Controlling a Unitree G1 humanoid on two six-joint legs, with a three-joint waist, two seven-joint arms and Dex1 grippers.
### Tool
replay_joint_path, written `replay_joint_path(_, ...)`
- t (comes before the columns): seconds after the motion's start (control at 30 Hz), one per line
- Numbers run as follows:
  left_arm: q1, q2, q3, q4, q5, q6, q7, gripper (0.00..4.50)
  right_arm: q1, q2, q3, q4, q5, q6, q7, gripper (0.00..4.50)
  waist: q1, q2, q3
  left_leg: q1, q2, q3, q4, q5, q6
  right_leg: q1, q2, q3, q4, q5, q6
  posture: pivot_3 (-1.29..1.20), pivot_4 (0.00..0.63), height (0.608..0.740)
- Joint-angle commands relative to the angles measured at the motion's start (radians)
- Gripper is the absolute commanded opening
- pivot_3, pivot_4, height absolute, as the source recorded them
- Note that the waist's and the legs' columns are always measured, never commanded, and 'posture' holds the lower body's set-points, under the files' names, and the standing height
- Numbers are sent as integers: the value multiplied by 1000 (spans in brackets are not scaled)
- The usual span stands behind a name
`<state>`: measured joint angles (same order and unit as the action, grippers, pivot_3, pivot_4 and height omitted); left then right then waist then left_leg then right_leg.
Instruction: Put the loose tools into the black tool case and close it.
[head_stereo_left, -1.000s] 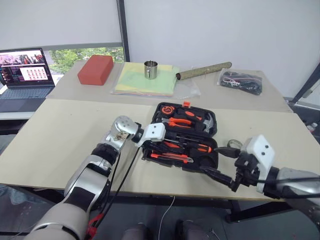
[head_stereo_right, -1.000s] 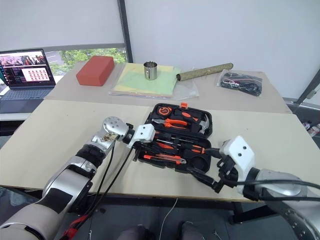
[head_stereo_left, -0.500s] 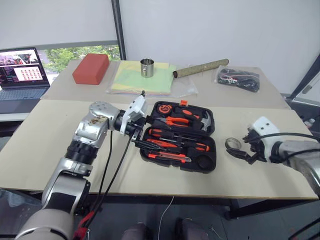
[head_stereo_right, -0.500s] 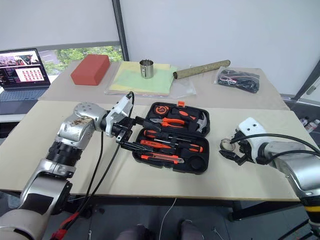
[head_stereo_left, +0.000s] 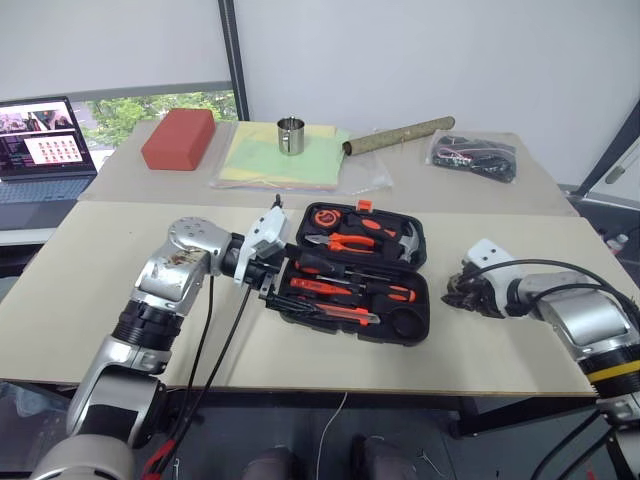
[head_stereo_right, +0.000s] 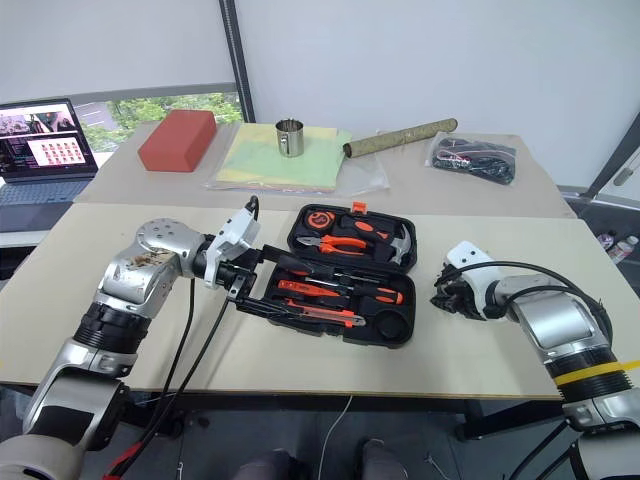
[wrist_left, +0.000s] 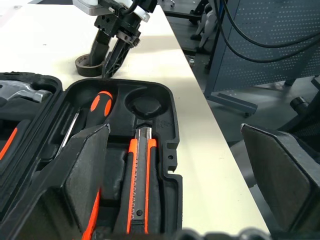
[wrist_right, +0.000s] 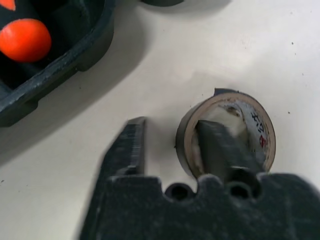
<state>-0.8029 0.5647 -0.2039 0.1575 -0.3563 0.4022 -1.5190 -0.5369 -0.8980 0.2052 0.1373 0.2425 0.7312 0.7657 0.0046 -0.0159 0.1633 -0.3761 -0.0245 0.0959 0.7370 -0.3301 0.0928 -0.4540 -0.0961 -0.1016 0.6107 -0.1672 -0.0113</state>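
Beside the black tool case (head_stereo_left: 355, 275), on its right side, the small grey tape roll (wrist_right: 227, 132) is being gripped where it is lying on the tabletop (head_stereo_left: 120, 270). The right claw (wrist_right: 175, 150) is being closed on the roll's wall, one finger (wrist_right: 220, 147) inside the ring and the other (wrist_right: 127, 147) outside; a gap is being left between the outer finger and the roll, so the grip is judged incomplete. A second ago this claw was being held wide open nearer the case's front corner; since then it has been carried out to the roll and lowered onto it.

At the case's left edge, the left claw (wrist_left: 175, 170) is being held fully open and empty, above the case's front tray. A second ago it was nearly shut low over the slots; it has since been opened and lifted clear, which suggests a tool has just been released there.

Inside the case, the screwdrivers (head_stereo_left: 350, 290) and the utility knife (wrist_left: 139, 180) are being seen seated in their slots, while the round recess (wrist_left: 145, 105) is standing empty. The tape roll is judged to be the last loose item; the lid is not yet being closed.
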Motion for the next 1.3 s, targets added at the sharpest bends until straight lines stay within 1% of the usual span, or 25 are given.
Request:
replay_joint_path(0.03, -15, 10, 14, -15, -10, -15, -3, 4500, 14, -28, -105, -39, 30, 4, 39, 41, 1, 1, 0, 0, 0, 0, 0, 0, 0, 0, 0, 0, 0, 0, 0, 0, 150, 740)
replay_joint_path(0.1, -19, 11, 13, -9, -8, -19, -5, 4500, 31, -40, -161, -117, 86, 43, 76, 41, 1, 1, 0, 0, 0, 0, 0, 0, 0, 0, 0, 0, 0, 0, 0, 0, 150, 740)
replay_joint_path(0.2, -22, 16, 5, -4, -1, -35, -13, 4500, 63, -44, -259, -342, 245, 185, 125, 41, 0, 4, 2, 0, 0, 0, -1, 0, 0, 0, 0, 0, 0, 0, -1, 0, 150, 740)
replay_joint_path(0.27, -21, 18, 0, -1, 5, -47, -17, 4500, 89, -42, -290, -456, 320, 254, 137, 41, -3, 4, 2, 0, 1, 0, -1, 0, 0, 0, 0, 0, 0, -1, -1, 0, 150, 740)
replay_joint_path(0.33, -19, 20, -7, 6, 15, -69, -22, 4500, 122, -34, -280, -573, 351, 294, 114, 41, -2, 4, 2, 1, 2, -1, -1, 0, -1, 0, 0, 0, 0, -1, -2, 0, 150, 740)
replay_joint_path(0.4, -17, 18, -12, 9, 20, -78, -23, 4500, 149, -12, -240, -651, 346, 320, 66, 41, -1, 4, 2, 1, 2, -1, -1, 0, -1, 0, 0, 1, 0, -1, -2, 0, 150, 740)
replay_joint_path(0.5, -20, 12, -14, 12, 23, -81, -24, 4500, 167, 22, -197, -675, 326, 343, 6, 41, 2, 4, 2, 1, 1, -1, -1, 0, -1, 0, -1, 3, 1, -1, -2, 0, 150, 740)
replay_joint_path(0.6, -27, 8, -15, 21, 26, -87, -25, 4500, 184, 16, -152, -673, 295, 342, -18, 41, 7, 4, 2, 1, 0, 0, -1, 0, -1, 0, -1, 3, 1, -1, -2, 0, 150, 740)
replay_joint_path(0.67, -30, 7, -16, 28, 28, -91, -26, 4500, 190, 19, -127, -667, 283, 338, -29, 779, 7, 4, 2, 1, 0, 0, -1, 0, -1, 0, -1, 3, 1, -1, -2, 0, 150, 740)
replay_joint_path(0.7, -32, 6, -17, 31, 29, -94, -26, 4500, 191, 22, -118, -664, 280, 342, -34, 959, 6, 4, 2, 1, 0, 0, -1, 0, -1, 0, 0, 2, 1, -1, -2, 0, 150, 740)
replay_joint_path(0.73, -32, 6, -17, 33, 30, -96, -26, 4500, 193, 17, -104, -666, 272, 338, -31, 1359, 6, 4, 2, 1, 0, 0, -1, 0, -1, 0, 0, 2, 1, -1, -2, 0, 150, 740)
replay_joint_path(0.77, -32, 6, -17, 34, 31, -97, -26, 4500, 194, 9, -92, -670, 266, 334, -27, 1550, 5, 4, 2, 1, 0, 0, -1, 0, -1, 0, 0, 2, 1, -1, -2, 0, 150, 740)
replay_joint_path(0.8, -32, 6, -16, 34, 33, -97, -27, 4500, 195, 5, -91, -680, 273, 337, -20, 2019, 5, 4, 2, 1, 0, 0, -1, 0, -1, 0, 1, 1, 1, -1, -2, 0, 150, 740)
replay_joint_path(0.87, -30, 7, -15, 36, 39, -97, -27, 4500, 189, 7, -112, -700, 303, 357, -9, 2559, 5, 4, 2, 1, 0, 0, -2, 0, -1, 0, 1, 0, 1, -1, -2, 0, 150, 740)
replay_joint_path(0.9, -30, 9, -16, 46, 48, -98, -20, 4500, 183, 5, -131, -709, 321, 367, -1, 3237, 5, 4, 2, 1, 0, 0, -2, 0, -1, 0, 1, 0, 1, -1, -2, 0, 150, 740)
replay_joint_path(0.93, -30, 10, -17, 54, 56, -98, -16, 4500, 180, 1, -144, -713, 332, 373, 4, 3319, 5, 4, 2, 1, 0, 0, -2, 0, -1, 0, 1, 0, 1, -1, -2, 0, 150, 740)
replay_joint_path(0.97, -32, 10, -15, 76, 70, -104, 2, 4500, 175, -5, -169, -703, 336, 375, 2, 3643, 5, 4, 2, 2, 0, 0, -2, 0, -1, 0, 1, 0, 1, -1, -2, 0, 150, 740)
replay_joint_path(1.03, -37, 9, -10, 111, 91, -115, 27, 4500, 169, -12, -202, -683, 338, 374, -6, 3643, 6, 4, 2, 2, 0, 0, -2, 0, -1, 0, 1, 0, 1, -1, -2, 0, 150, 740)
replay_joint_path(1.1, -48, 12, 17, 234, 133, -180, 93, 4500, 163, -10, -310, -611, 345, 364, -26, 3230, 8, 4, 2, 1, 0, 0, -2, 0, -1, 0, 1, 0, 1, -1, -2, 0, 150, 740)
replay_joint_path(1.13, -53, 15, 29, 290, 150, -206, 123, 3964, 164, -8, -356, -583, 347, 361, -37, 2867, 8, 4, 2, 2, 0, 0, -1, 0, -1, 0, 1, 0, 1, -1, -2, 0, 150, 740)
replay_joint_path(1.17, -62, 20, 39, 355, 171, -237, 158, 3769, 172, -14, -391, -554, 340, 349, -41, 2615, 8, 4, 2, 2, 0, 0, -1, 0, -1, 0, 1, 0, 0, -1, -2, 0, 150, 740)
replay_joint_path(1.2, -70, 23, 43, 402, 185, -261, 180, 3392, 181, -22, -407, -537, 329, 335, -42, 2260, 8, 4, 2, 2, 0, 0, -2, 0, -1, 0, 1, 0, 1, -1, -2, 0, 150, 740)
replay_joint_path(1.23, -81, 25, 43, 457, 208, -289, 210, 3117, 194, -33, -415, -517, 310, 313, -42, 2005, 7, 4, 2, 2, 0, 0, -2, 0, -1, 0, 1, 0, 0, -1, -2, 0, 150, 740)
replay_joint_path(1.27, -90, 25, 43, 498, 224, -312, 229, 2635, 203, -40, -418, -504, 297, 296, -42, 1577, 7, 4, 2, 2, 0, 1, -2, 0, -1, 0, 1, 0, 1, -1, -2, 0, 150, 740)
replay_joint_path(1.3, -97, 24, 42, 527, 234, -330, 237, 2263, 208, -43, -418, -497, 291, 285, -42, 1224, 7, 4, 2, 2, 0, 0, -3, 0, -1, 0, 1, 0, 1, -1, -2, 0, 150, 740)
